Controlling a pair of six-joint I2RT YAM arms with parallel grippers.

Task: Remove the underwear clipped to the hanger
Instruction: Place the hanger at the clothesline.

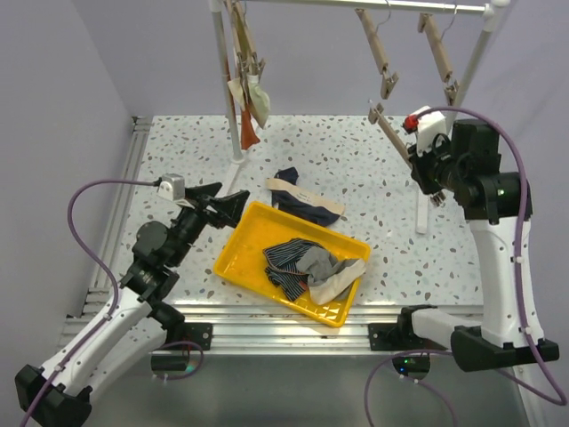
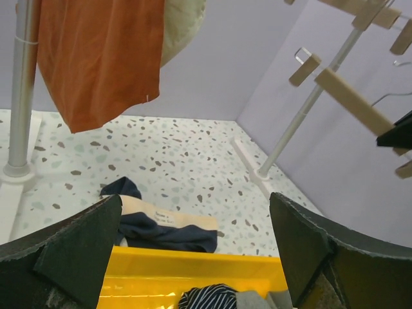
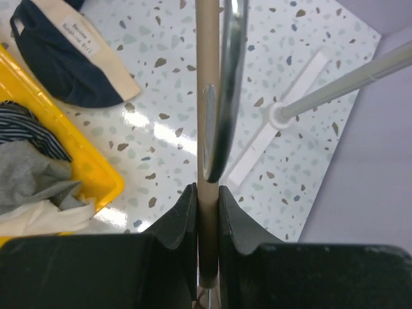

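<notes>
Orange-red underwear point(image 1: 247, 132) point(image 2: 96, 58) and a pale cream piece point(image 1: 259, 100) point(image 2: 183, 26) hang clipped to a wooden hanger point(image 1: 242, 44) at the left of the rack. A navy brief point(image 1: 302, 201) point(image 2: 167, 233) point(image 3: 64, 61) lies on the table behind the yellow tray point(image 1: 233, 258). Striped navy point(image 1: 286, 258) point(image 2: 206, 297) and grey-white point(image 1: 324, 267) point(image 3: 26, 174) pieces lie in the tray. My left gripper point(image 1: 228, 203) point(image 2: 195, 206) hangs open and empty over the tray's far left edge. My right gripper point(image 1: 418, 162) point(image 3: 207, 206) is shut on the bar of an empty wooden hanger point(image 1: 389, 132) point(image 3: 207, 96).
Two more bare wooden hangers point(image 1: 380, 55) hang on the rack's top rail point(image 1: 356, 4). The rack's white posts point(image 1: 227, 80) and feet point(image 1: 423, 213) stand on the speckled table. Purple walls close in the left and back.
</notes>
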